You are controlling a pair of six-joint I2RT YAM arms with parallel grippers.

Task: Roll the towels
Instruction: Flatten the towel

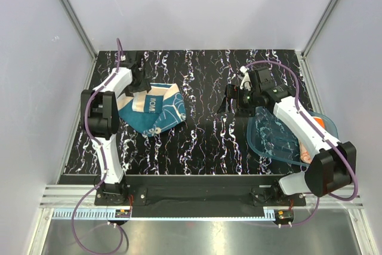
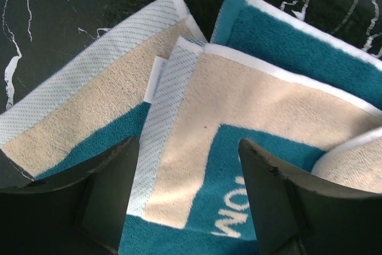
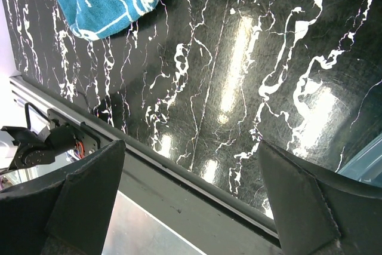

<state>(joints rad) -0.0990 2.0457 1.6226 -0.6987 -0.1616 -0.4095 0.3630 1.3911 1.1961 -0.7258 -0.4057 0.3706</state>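
Overhead, white walls [image 1: 197, 10] enclose black marbled table [image 1: 203, 141]; left gripper [image 2: 188, 143], right gripper [image 3: 191, 144] both spread.

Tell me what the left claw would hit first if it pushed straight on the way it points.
The left claw, open, points at the teal towel. It would most likely land first on the cream underside where that towel is folded over. How far off it is remains unclear.

The left arm [image 1: 111, 158] and right arm [image 1: 296, 119] are built alike: glossy white plastic link shells joined by chunky black motor housings [image 1: 101, 113], with a thin purple cable [image 1: 286, 68] looping along each. The left pincer [image 2: 188, 147] and right pincer [image 3: 191, 147] each bear two broad, wedge-shaped matte charcoal fingers [image 2: 98, 198] with lightly scuffed edges.
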